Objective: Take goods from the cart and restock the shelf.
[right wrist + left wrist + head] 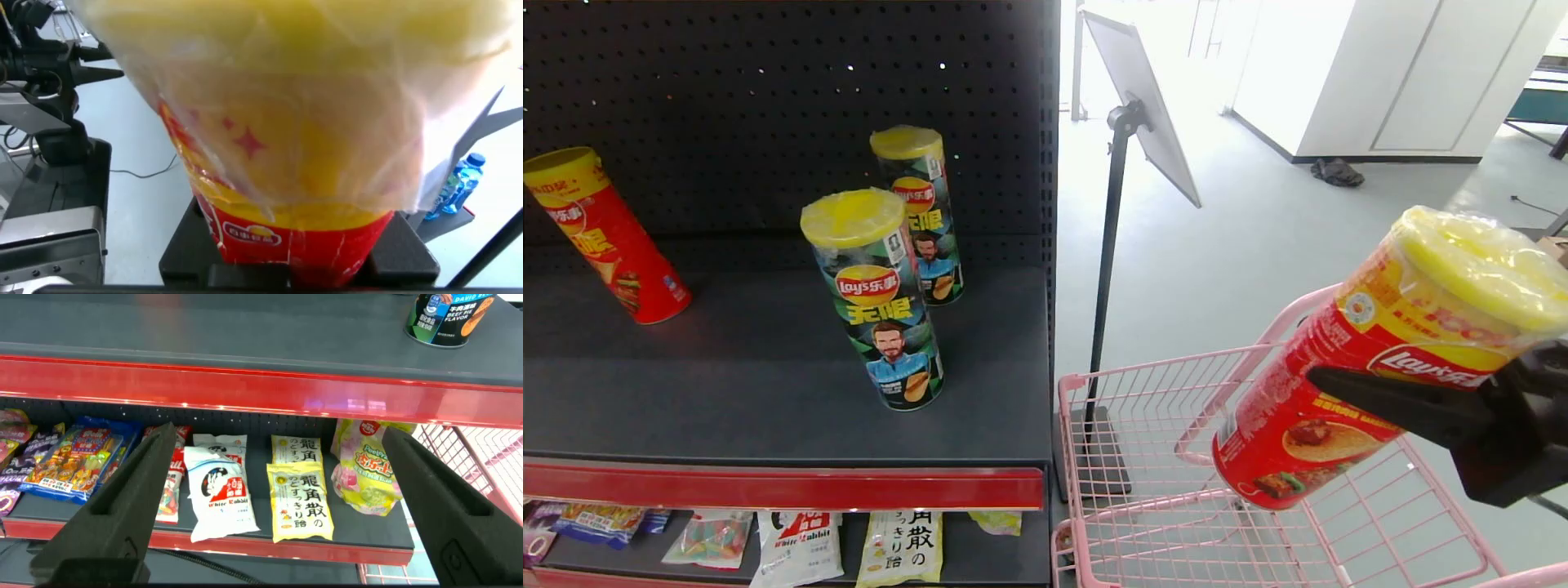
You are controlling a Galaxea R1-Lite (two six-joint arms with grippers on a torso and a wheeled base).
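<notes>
My right gripper is shut on a red chip can with a yellow lid, held tilted above the pink wire cart. That can sits close against the right wrist camera, black fingers around its middle. On the dark shelf stand two green chip cans, and a red can near the left end. My left gripper hangs open in front of the lower shelf, its fingers spread wide with nothing between them.
Snack packets lie on the lower shelf under the red price rail. A black sign stand rises between shelf and cart. Bare shelf room lies between the red can and the green cans.
</notes>
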